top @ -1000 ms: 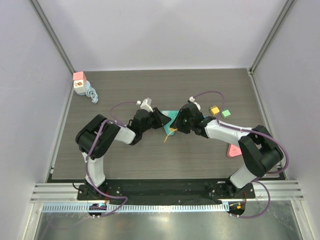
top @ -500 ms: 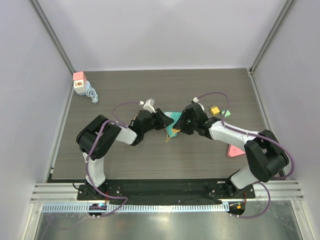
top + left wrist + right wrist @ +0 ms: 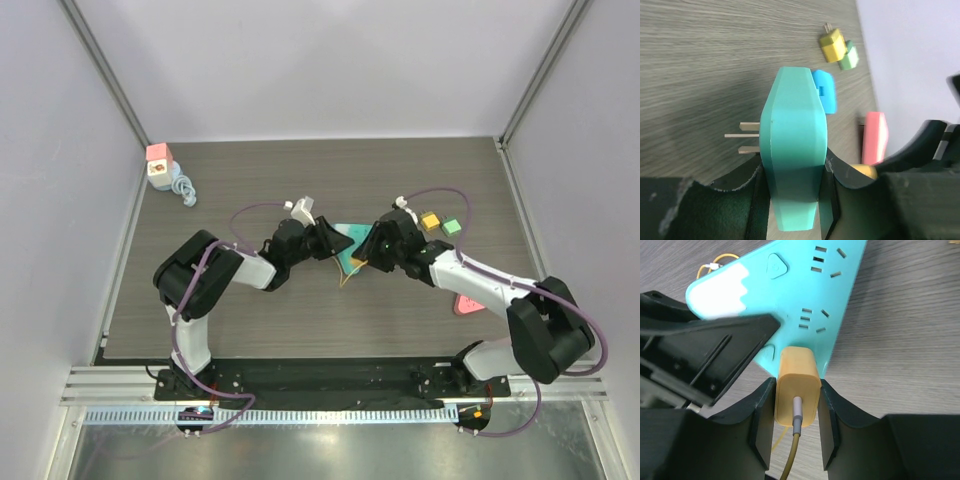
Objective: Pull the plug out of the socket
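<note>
Near the middle of the table [image 3: 330, 320], the teal socket block [image 3: 792, 130] was clamped across its flat faces by the closed jaws of the left gripper [image 3: 792, 172]. The yellow plug [image 3: 797, 382] sat against the block's edge, directly between the jaws of the right gripper [image 3: 796, 390], which pressed on both its sides. Its cable [image 3: 791, 452] ran back between the fingers.
</note>
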### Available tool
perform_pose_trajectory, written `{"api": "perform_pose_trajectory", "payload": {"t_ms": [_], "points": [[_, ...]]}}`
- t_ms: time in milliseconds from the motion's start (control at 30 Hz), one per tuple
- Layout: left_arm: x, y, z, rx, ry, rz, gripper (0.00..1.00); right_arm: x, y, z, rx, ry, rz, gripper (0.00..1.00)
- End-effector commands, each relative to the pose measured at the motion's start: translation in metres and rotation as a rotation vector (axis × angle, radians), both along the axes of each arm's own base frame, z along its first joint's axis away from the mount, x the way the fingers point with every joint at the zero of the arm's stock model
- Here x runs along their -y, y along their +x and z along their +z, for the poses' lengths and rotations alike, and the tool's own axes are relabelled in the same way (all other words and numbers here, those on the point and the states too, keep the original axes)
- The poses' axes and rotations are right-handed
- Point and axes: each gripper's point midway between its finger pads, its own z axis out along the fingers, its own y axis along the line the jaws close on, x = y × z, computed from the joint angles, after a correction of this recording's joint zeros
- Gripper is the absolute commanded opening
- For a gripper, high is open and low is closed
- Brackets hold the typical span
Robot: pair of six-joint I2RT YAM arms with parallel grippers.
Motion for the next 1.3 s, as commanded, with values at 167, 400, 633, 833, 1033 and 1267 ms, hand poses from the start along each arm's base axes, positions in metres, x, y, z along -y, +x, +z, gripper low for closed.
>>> {"api": "perform_pose_trajectory", "payload": {"t_ms": [167, 400, 633, 833, 1033, 1267], "points": [[-0.031, 0.006, -0.043, -0.039, 0.163, 0.067, 0.0, 0.021, 0.014, 0.049, 0.169, 0.012, -0.076, 0.01], [-0.032, 0.006, -0.042, -0.034, 0.158, 0.075, 0.0, 0.041, 0.015, 0.049, 0.157, -0.018, -0.126, 0.01], [-0.032, 0.006, -0.038, -0.027, 0.148, 0.075, 0.0, 0.094, 0.005, 0.073, 0.204, -0.017, -0.201, 0.01], [-0.032, 0.018, -0.008, -0.013, 0.092, 0.037, 0.0, 0.108, -0.022, 0.053, 0.144, -0.073, -0.178, 0.01], [-0.015, 0.021, 0.047, 0.0, 0.103, -0.082, 0.0, 0.108, -0.042, 0.038, 0.132, -0.055, -0.143, 0.01], [-0.009, 0.018, 0.091, 0.03, 0.142, -0.105, 0.0, 0.098, -0.056, 0.048, 0.166, 0.02, -0.091, 0.01]]}}
